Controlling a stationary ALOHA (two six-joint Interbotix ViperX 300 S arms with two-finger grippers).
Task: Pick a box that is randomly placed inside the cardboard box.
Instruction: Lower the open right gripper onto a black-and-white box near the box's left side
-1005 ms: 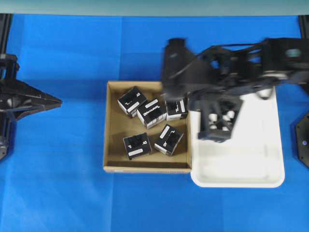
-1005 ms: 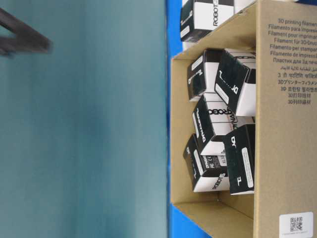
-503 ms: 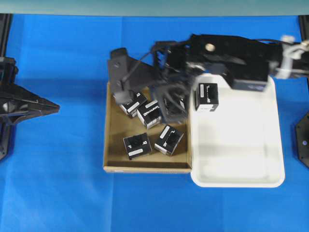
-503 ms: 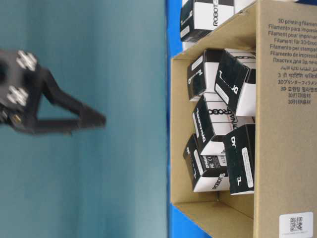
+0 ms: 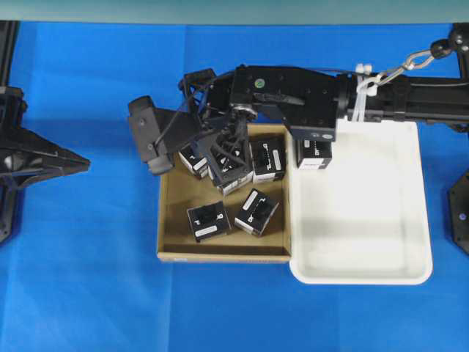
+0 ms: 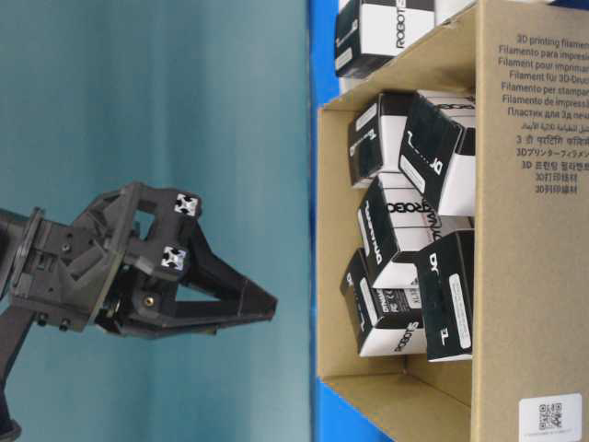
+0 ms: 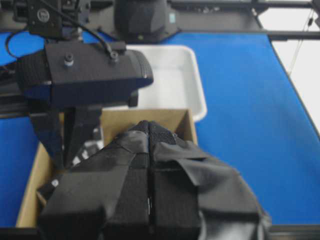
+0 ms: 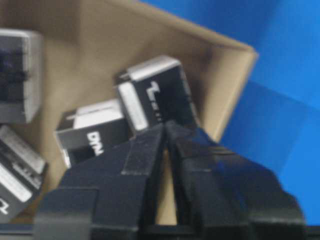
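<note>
The right gripper (image 8: 165,131) hangs over the cardboard box (image 5: 170,220), jaws nearly together with only a sliver of gap and nothing in them. The box (image 8: 156,92) sits just past the fingertips in the far corner. The left gripper (image 7: 149,131) is pressed closed.

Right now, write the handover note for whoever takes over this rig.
Left end effector: shut, empty, off at the left side.
Right end effector: above the shallow brown cardboard box, over its far cartons, holding nothing; jaws nearly together, open or shut unclear.
Things: five small black cartons in the cardboard box; a sixth black carton in the white plastic tray.
Done: one carton sits in the tray.
Left: grasp the next.
</note>
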